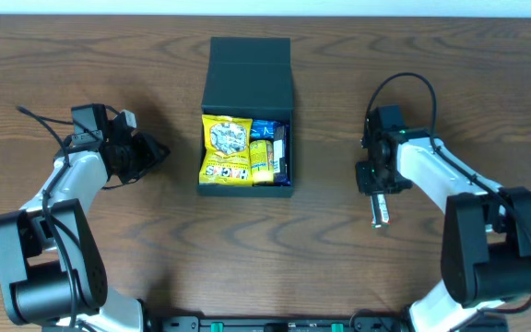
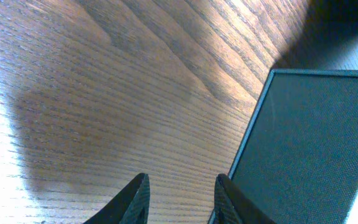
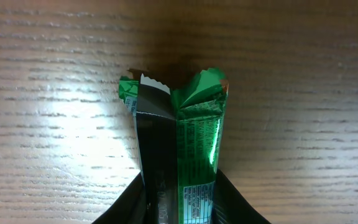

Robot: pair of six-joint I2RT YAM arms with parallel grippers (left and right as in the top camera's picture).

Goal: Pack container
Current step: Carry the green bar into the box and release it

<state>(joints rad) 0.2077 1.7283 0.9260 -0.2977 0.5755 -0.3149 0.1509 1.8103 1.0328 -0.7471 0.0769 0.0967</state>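
Brown wood-grain table (image 1: 275, 258) is noted beneath both arms. The container (image 1: 247, 78) is placed at the middle of the table, between the two arms, with its flap lid folded back on the far side. A yellow snack packet (image 1: 226, 149) is seen inside against the left wall, and smaller blue and yellow packets (image 1: 270, 152) are packed beside it.

The left gripper (image 2: 182, 202) is held low over bare wood just left of the container (image 2: 309, 143). Its jaws are set narrowly apart with nothing between them.

The right gripper (image 3: 179, 208) is positioned well to the right of the container. Its jaws are closed against both sides of a green and black wrapped bar (image 3: 185, 143). Whether the bar is raised off the table cannot be told.
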